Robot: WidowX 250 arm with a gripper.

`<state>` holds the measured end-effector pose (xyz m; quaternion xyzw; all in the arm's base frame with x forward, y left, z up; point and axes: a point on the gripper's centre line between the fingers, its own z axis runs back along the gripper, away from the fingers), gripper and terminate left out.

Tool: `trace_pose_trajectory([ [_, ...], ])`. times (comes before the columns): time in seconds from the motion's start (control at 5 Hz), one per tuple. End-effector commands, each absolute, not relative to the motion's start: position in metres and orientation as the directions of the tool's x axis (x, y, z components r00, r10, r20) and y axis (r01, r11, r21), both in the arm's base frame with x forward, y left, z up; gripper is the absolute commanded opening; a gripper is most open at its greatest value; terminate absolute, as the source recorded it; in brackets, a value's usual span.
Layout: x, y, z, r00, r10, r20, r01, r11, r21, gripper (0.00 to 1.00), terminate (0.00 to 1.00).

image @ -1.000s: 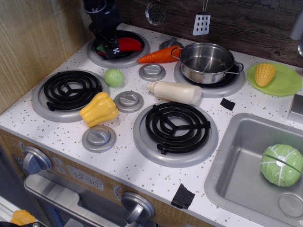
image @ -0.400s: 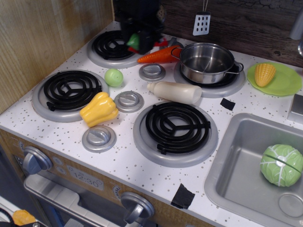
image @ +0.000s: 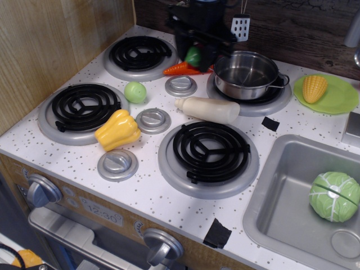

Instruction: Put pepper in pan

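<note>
My black gripper [image: 198, 55] hangs at the back of the stove, just left of the pan and above the carrot [image: 179, 69]. It is shut on the pepper [image: 193, 57]. Only the pepper's green stem cap shows between the fingers; its red body is mostly hidden behind the gripper. The pepper is held above the counter. The pan [image: 246, 73] is a shiny steel pot with side handles, standing empty on the back right burner, right beside the gripper.
A yellow bell pepper [image: 118, 129], a green ball [image: 135, 91] and a cream bottle [image: 207, 109] lie among the burners. Corn [image: 314, 88] sits on a green plate [image: 342, 100]. The sink [image: 281, 191] at the right holds a cabbage [image: 334, 196]. A spatula [image: 240, 27] hangs on the back wall.
The gripper took the pepper off the back left burner, lifted it and carried it right, to just left of the pan. That burner now lies bare.
</note>
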<state>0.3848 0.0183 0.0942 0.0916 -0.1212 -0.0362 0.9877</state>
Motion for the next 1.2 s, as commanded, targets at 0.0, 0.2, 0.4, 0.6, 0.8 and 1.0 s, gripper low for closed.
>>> trace_pose_trajectory([
  [0.0, 0.406, 0.01, 0.099, 0.941, -0.109, 0.32, 0.055, 0.984, 0.172, 0.0, 0.0],
  [0.2, 0.423, 0.004, 0.097, 0.935, -0.128, 0.331, 0.075, 0.983, 0.168, 0.0, 0.0],
  [0.4, 0.44, 0.008, 0.09, 0.913, -0.179, 0.368, 0.121, 0.977, 0.175, 1.0, 0.0],
  [0.6, 0.44, 0.008, 0.09, 0.913, -0.179, 0.368, 0.121, 0.977, 0.175, 1.0, 0.0],
  [0.8, 0.44, 0.008, 0.09, 0.913, -0.179, 0.368, 0.121, 0.977, 0.175, 1.0, 0.0],
  [1.0, 0.44, 0.008, 0.09, 0.913, -0.179, 0.368, 0.121, 0.977, 0.175, 1.0, 1.0],
])
